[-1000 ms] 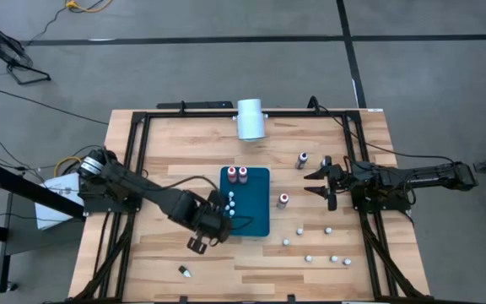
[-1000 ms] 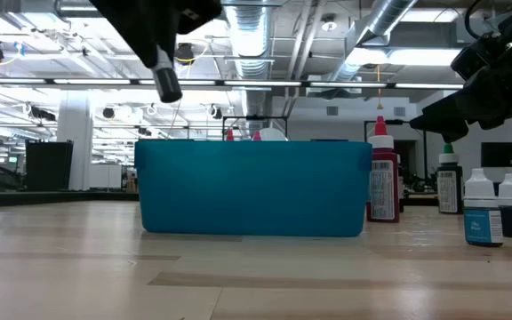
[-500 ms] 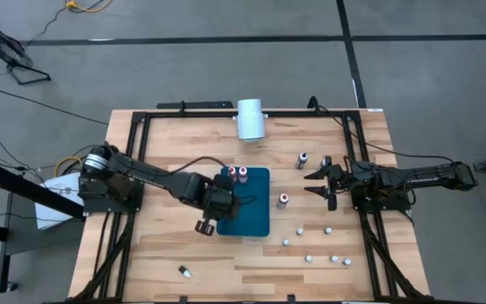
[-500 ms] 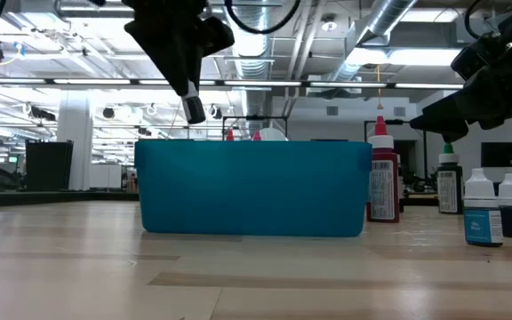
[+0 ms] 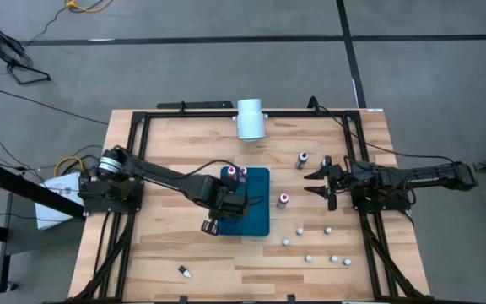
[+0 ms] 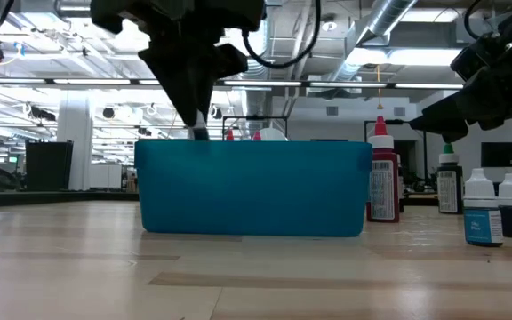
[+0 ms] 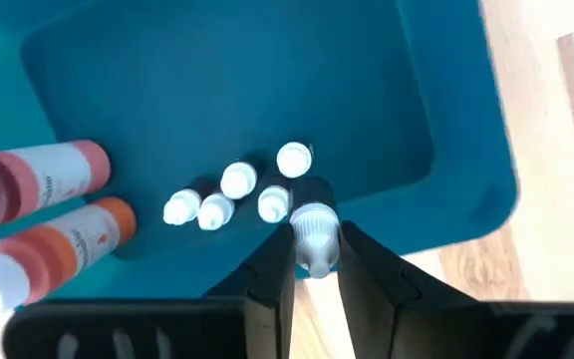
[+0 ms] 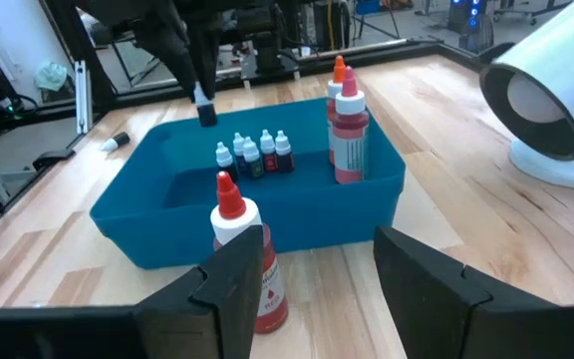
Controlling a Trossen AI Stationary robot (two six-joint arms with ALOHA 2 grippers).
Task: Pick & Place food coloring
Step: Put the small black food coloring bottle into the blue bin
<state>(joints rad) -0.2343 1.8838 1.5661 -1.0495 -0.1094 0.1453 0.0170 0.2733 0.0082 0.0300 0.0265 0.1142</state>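
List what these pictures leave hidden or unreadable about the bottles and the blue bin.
- Low view: the blue bin wall hides the bottles inside; only red tips show.
- High view: the left gripper covers the small bottles in the bin.
- Left wrist view: fingers hide the held bottle body; its colour is unclear.
- High view: loose bottles too small for colour.

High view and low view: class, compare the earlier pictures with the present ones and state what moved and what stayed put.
The left end effector, shut on a small bottle, moved from above the teal bin's left edge down towards the inside of the bin. The right end effector, open, did not move, nor did the bottles in the bin or the loose bottles on the table.
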